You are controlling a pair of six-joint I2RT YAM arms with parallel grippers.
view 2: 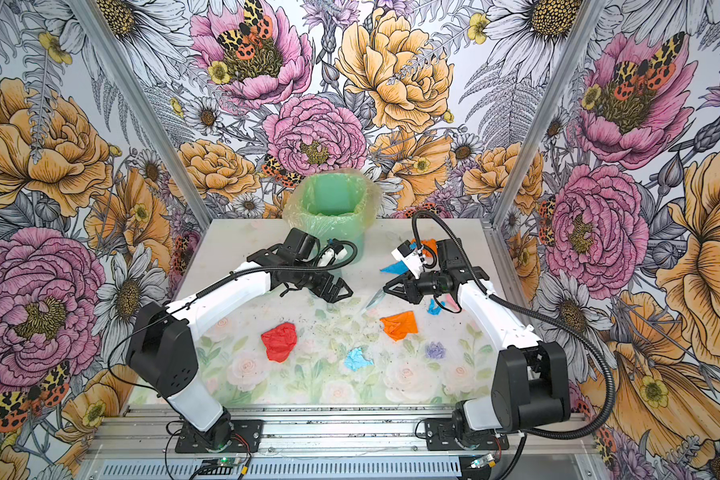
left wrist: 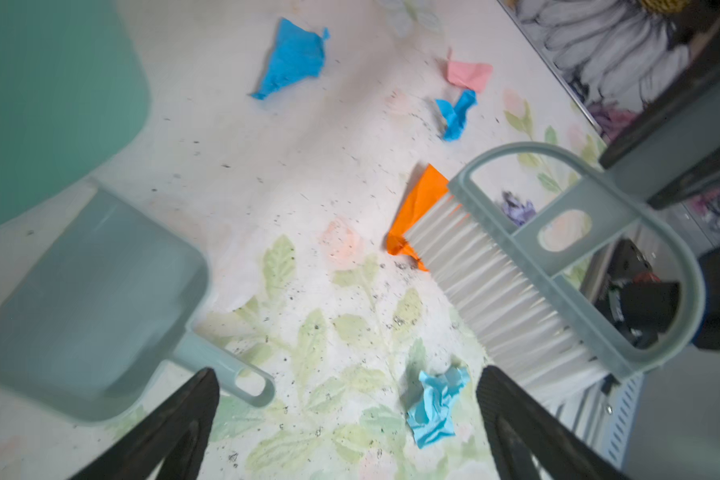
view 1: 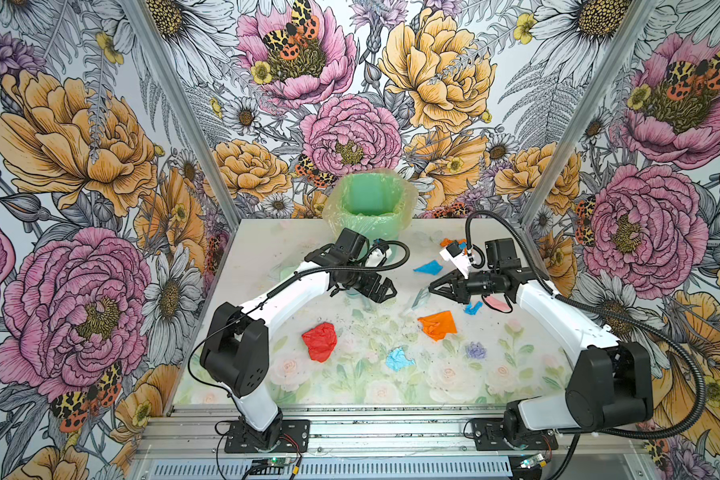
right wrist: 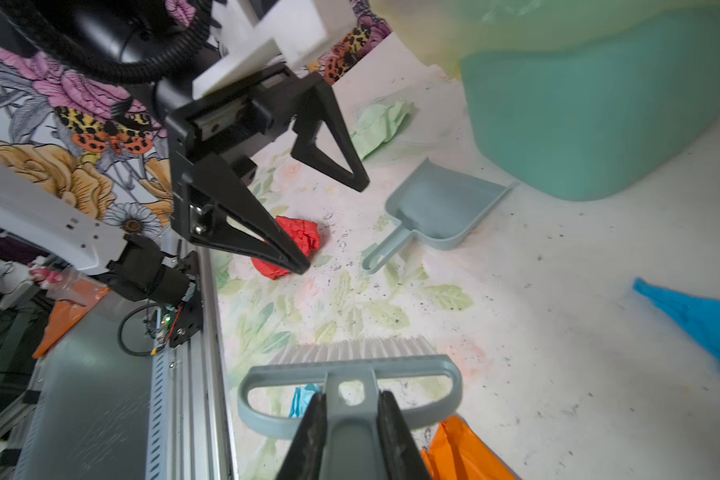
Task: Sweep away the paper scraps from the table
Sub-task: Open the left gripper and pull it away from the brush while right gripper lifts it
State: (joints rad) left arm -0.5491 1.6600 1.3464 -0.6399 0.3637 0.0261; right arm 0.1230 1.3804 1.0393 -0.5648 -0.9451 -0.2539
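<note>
Top views: paper scraps [view 1: 429, 267] lay scattered on the table [view 1: 341, 386]. Red scrap [view 1: 320, 341] was on the left arm's side and orange scrap [view 1: 437, 325] on the right arm's side. Light blue wad [view 1: 398, 358] sat between them, nearer the front rail. Left gripper [view 1: 385, 293] hung mid-table, jaws spread, nothing in them. Right gripper [view 1: 433, 287] faced it, jaws pinching the brush [view 2: 373, 300]. Lined green bin [view 2: 329, 203] stood at the back edge.

Left wrist: left gripper [left wrist: 348, 374] jaws were wide apart with the light blue wad in view between them. Dustpan [left wrist: 88, 299] lay flat, handle just beside one finger, not gripped. Brush [left wrist: 558, 266] bristles covered part of the orange scrap [left wrist: 420, 208]; contact unclear.

Right wrist: right gripper [right wrist: 352, 397] jaws were pressed onto the brush [right wrist: 350, 365] handle. Dustpan [right wrist: 441, 208] lay free near the bin [right wrist: 599, 116]. Red scrap [right wrist: 300, 241] showed behind a left finger. Pale green scrap [right wrist: 381, 124] lay near the bin.
</note>
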